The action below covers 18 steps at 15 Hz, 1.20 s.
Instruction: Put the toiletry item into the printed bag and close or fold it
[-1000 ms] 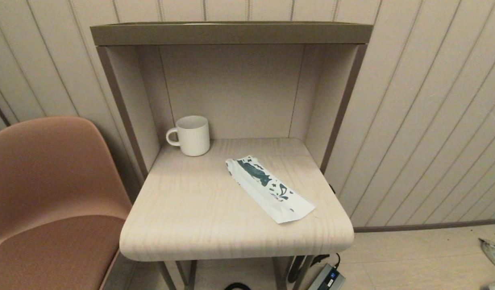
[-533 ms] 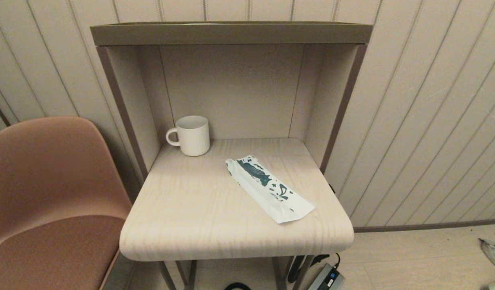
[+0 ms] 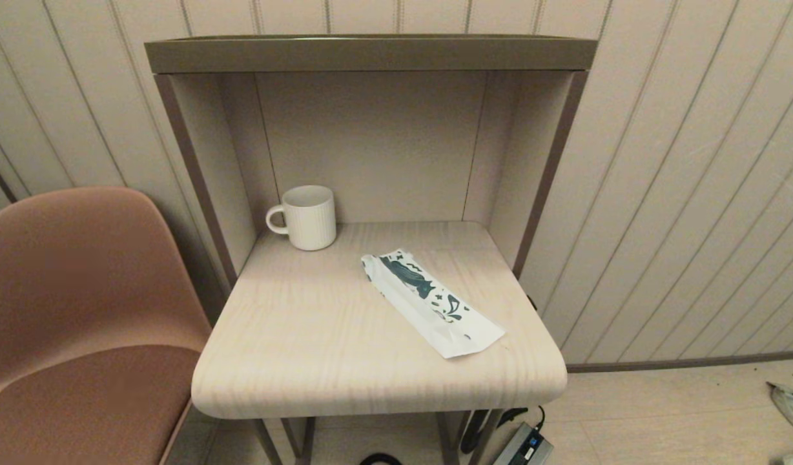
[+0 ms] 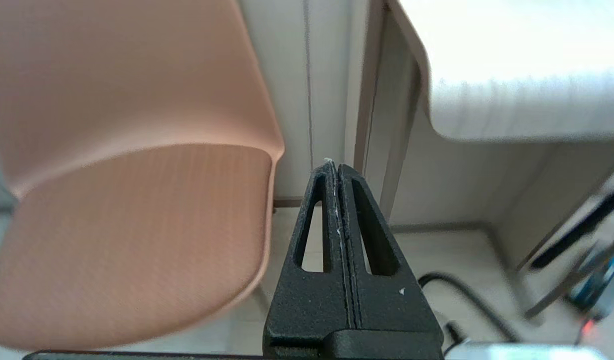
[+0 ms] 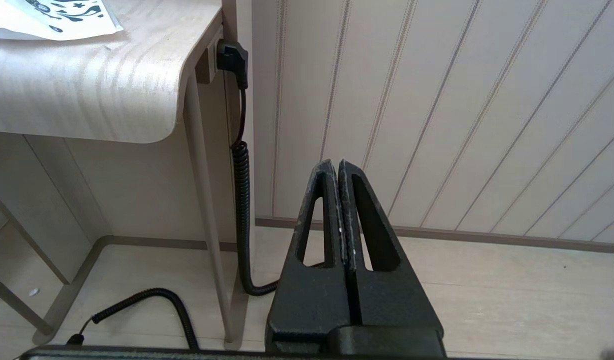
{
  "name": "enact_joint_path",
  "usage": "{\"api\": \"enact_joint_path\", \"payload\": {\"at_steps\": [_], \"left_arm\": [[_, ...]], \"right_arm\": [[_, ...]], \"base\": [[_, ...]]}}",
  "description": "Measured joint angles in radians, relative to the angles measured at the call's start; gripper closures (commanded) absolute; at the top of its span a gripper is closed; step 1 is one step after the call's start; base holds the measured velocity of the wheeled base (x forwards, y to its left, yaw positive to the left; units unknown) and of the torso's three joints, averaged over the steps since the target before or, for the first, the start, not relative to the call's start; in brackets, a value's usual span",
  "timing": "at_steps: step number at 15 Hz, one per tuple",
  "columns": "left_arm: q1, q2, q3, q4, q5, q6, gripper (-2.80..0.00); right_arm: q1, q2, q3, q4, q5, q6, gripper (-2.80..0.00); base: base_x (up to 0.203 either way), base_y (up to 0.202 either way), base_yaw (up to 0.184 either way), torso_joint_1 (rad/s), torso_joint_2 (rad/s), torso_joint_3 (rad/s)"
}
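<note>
The printed bag (image 3: 432, 303) lies flat and folded lengthwise on the pale wooden table (image 3: 319, 349), slanting from the middle toward the front right corner; one end of it (image 5: 62, 17) also shows in the right wrist view. The small white tube is out of view. Neither arm appears in the head view. My left gripper (image 4: 335, 167) hangs shut and empty below table height, between the chair and the table leg. My right gripper (image 5: 336, 165) is also shut and empty, low beside the table's right side and pointing at the panelled wall.
A white ribbed mug (image 3: 306, 217) stands at the back left of the table, inside the alcove under a brown shelf (image 3: 370, 53). A pink chair (image 3: 80, 303) is to the left. A coiled black cable (image 5: 242, 200) and a power brick (image 3: 522, 445) lie by the table legs.
</note>
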Motion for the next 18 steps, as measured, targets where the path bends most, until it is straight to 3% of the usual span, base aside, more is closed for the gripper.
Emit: {"api": "enact_joint_path", "payload": {"at_steps": [2, 5, 18], "left_arm": [[0.000, 0.000, 0.012, -0.040, 0.002, -0.021, 0.00], [0.000, 0.000, 0.040, -0.210, -0.007, 0.000, 0.00], [0.002, 0.001, 0.050, -0.220, -0.012, -0.038, 0.00]], "right_arm": [[0.000, 0.000, 0.000, 0.000, 0.000, 0.000, 0.00], [0.000, 0.000, 0.000, -0.001, 0.000, 0.000, 0.00], [0.000, 0.000, 0.000, -0.026, -0.023, 0.015, 0.00]], "base": [[0.000, 0.000, 0.000, 0.000, 0.00, 0.000], [0.000, 0.000, 0.000, 0.000, 0.00, 0.000], [0.000, 0.000, 0.000, 0.000, 0.00, 0.000]]}}
